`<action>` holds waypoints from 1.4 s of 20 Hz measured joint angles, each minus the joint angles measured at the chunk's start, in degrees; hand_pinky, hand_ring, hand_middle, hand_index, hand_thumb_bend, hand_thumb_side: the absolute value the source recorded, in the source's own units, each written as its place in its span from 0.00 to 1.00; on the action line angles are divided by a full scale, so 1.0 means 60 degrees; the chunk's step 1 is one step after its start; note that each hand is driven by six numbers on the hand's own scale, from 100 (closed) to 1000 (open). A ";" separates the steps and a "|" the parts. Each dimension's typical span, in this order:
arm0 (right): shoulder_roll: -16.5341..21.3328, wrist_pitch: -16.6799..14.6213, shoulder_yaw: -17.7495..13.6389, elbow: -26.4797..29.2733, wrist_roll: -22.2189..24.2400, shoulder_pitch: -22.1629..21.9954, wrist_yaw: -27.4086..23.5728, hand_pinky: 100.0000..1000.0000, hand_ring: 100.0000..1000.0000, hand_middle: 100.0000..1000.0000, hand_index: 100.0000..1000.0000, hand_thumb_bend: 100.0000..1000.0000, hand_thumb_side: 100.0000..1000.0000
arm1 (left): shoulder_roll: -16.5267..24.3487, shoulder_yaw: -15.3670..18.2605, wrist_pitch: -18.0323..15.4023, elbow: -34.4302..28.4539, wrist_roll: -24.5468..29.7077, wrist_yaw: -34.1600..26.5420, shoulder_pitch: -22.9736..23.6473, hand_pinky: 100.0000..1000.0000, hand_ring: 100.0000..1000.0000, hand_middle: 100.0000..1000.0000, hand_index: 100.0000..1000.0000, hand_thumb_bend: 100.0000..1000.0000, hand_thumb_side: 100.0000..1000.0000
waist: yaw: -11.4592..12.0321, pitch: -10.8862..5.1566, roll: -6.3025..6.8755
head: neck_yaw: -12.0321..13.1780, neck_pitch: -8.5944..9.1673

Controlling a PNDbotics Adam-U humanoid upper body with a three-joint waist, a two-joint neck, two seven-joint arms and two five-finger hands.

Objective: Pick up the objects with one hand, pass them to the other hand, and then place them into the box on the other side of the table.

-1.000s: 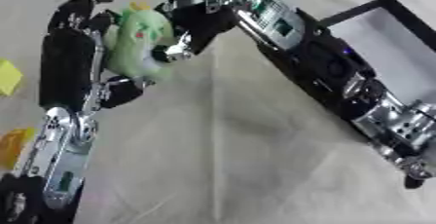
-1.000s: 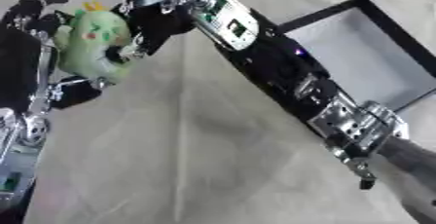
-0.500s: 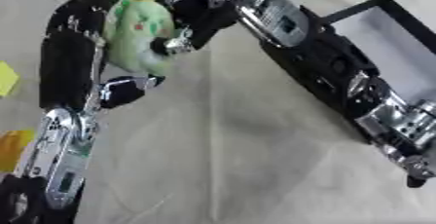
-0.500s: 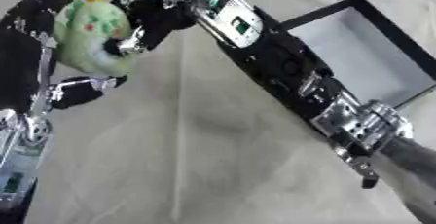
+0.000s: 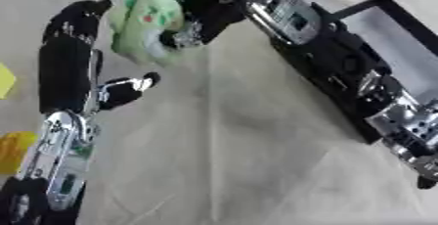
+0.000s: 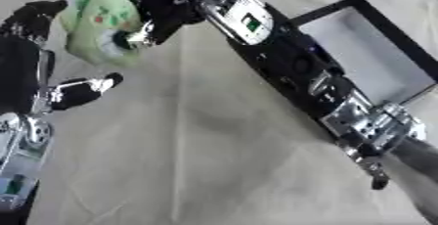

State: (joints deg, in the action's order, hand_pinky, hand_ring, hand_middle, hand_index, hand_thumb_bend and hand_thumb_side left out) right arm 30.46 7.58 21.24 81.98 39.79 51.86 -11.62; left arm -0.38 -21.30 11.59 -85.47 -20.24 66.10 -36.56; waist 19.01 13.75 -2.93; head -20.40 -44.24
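Left eye view: green plush toy [image 5: 147, 26] apparently pinched by right hand [image 5: 195, 21], beside spread left hand [image 5: 73, 60].

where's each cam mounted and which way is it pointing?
Left eye view: head, looking down at the table; both arms show, right robot hand on the green plush, left robot hand beside it.
Right eye view: same head, same downward look, more of the box.
Shared: plush, both hands, box.

No lettering, label, brand or number can be read on anything here.
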 measured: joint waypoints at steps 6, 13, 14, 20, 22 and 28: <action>0.0754 -0.0084 -0.0371 0.0114 -0.0581 -0.0257 -0.0620 0.84 0.53 0.39 0.62 0.00 0.09 | 0.0315 0.0133 -0.0015 0.0070 -0.0032 -0.0102 0.0295 0.82 0.80 0.69 0.81 0.89 0.20 | -0.0338 -0.0245 0.0015 | 0.0006 -0.0002; 0.1994 -0.0050 -0.0921 0.0546 -0.1169 -0.0890 -0.1592 0.87 0.54 0.40 0.64 0.00 0.07 | 0.0711 0.0316 0.0035 0.0064 -0.0059 -0.0290 0.0468 0.82 0.79 0.68 0.81 0.88 0.22 | -0.0566 -0.0335 0.0131 | -0.0005 -0.0002; 0.2203 -0.0025 -0.1003 0.0681 -0.1190 -0.1040 -0.1740 0.87 0.55 0.40 0.64 0.00 0.07 | 0.0773 0.0347 0.0043 0.0043 -0.0050 -0.0333 0.0472 0.82 0.79 0.67 0.81 0.88 0.23 | -0.0575 -0.0353 0.0131 | -0.0019 -0.0002; 0.3486 -0.0163 -0.1618 0.1417 -0.1383 -0.2140 -0.2330 0.86 0.54 0.40 0.64 0.00 0.11 | 0.1171 0.0489 0.0096 -0.0147 -0.0004 -0.0603 0.0478 0.82 0.78 0.66 0.81 0.87 0.25 | -0.0637 -0.0389 0.0188 | -0.0034 -0.0003; 0.3839 -0.0278 -0.1794 0.1579 -0.1491 -0.2531 -0.2403 0.86 0.54 0.40 0.63 0.00 0.13 | 0.1300 0.0522 0.0102 -0.0219 0.0000 -0.0680 0.0478 0.82 0.78 0.66 0.80 0.86 0.25 | -0.0659 -0.0402 0.0197 | -0.0033 -0.0003; 0.4593 -0.0902 -0.2280 0.1829 -0.1926 -0.3936 -0.2371 0.85 0.54 0.40 0.63 0.00 0.16 | 0.1504 0.0554 0.0130 -0.0377 0.0054 -0.0952 0.0478 0.82 0.77 0.64 0.79 0.79 0.23 | -0.0699 -0.0475 0.0263 | -0.0081 -0.0003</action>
State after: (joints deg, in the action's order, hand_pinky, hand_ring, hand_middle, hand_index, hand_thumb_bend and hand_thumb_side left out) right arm 58.02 2.17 7.57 92.96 28.24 28.24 -25.85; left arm 8.64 -17.98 12.37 -87.73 -19.92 60.38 -33.69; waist 14.82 10.90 -1.35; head -20.88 -44.26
